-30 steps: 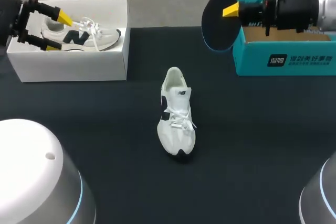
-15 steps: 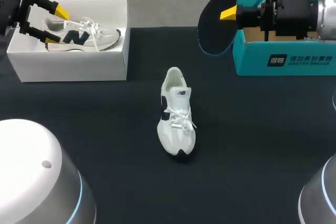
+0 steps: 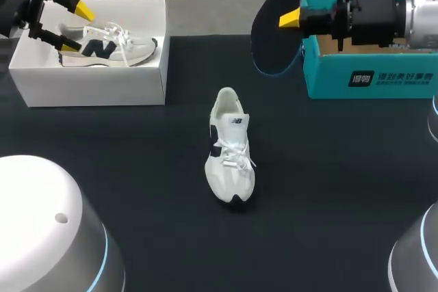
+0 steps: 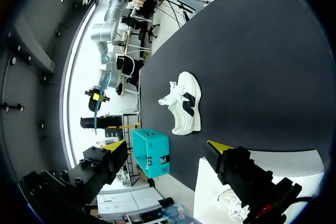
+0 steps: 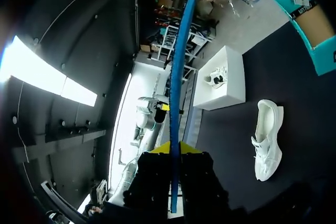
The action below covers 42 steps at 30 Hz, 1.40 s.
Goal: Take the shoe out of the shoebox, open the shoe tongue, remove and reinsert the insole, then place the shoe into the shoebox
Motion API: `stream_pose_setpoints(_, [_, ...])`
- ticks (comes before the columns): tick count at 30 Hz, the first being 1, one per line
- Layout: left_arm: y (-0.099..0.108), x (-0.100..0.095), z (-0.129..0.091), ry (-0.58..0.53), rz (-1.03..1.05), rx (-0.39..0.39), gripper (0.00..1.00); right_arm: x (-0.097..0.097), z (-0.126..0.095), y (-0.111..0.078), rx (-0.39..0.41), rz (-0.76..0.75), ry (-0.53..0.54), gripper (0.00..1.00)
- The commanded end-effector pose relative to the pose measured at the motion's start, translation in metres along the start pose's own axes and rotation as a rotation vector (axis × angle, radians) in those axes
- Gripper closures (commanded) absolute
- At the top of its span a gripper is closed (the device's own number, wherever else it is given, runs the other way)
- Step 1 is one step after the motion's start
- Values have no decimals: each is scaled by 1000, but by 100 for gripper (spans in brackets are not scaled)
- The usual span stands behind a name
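1. Two arms in view; only the right gripper (image 3: 291,17) is loaded. Its fingers are clamped flat on both faces of the dark foam insole (image 3: 274,25), seen edge-on between them in the right wrist view (image 5: 176,77).
2. Insole hangs in the air just beside the teal cardboard shoebox (image 3: 369,76), at its inner end. Long axis steep, logo heel end up, toe end pointing down toward the black table (image 3: 328,182).
3. White lace-up sneaker (image 3: 230,155) stands upright mid-table, apart from both boxes. Long axis runs away from the robot: dark toe nearest the robot, heel and opening at the far end.
4. Key relation: sneaker lies below the right gripper, toward the robot and toward its left. The opening is the end closer to the insole's lower tip. Right arm is the nearer arm.
5. Judged step: reinserting the insole. It likely needs lowering, toe end first, into the opening, in line with the sneaker's length.
6. Left gripper (image 3: 77,29) is spread wide and holds nothing, over the outer end of the white open box (image 3: 89,83), which holds a second white sneaker (image 3: 113,47).
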State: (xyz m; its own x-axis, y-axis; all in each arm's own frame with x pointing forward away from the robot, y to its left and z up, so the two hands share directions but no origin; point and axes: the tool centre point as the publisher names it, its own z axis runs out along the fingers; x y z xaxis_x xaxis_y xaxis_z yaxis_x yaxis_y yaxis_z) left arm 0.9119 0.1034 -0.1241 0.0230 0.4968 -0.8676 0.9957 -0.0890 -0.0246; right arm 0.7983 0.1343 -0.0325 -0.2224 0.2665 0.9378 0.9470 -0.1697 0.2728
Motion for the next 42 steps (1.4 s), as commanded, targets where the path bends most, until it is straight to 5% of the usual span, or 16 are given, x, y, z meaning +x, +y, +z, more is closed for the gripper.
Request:
stream_pose_setpoints(1, [-1, 0, 0, 3, 0, -1, 0, 8, 13, 22, 60, -112, 25, 100])
stream_pose_setpoints(7, [-1, 0, 0, 3, 0, -1, 0, 5, 31, 35, 140, -290, -15, 100])
stream_pose_setpoints(29, [-1, 0, 0, 3, 0, -1, 0, 5, 31, 35, 140, -290, -15, 100])
stream_pose_setpoints(42, [-1, 0, 0, 3, 0, -1, 0, -21, 69, 29, 72, -503, -195, 100])
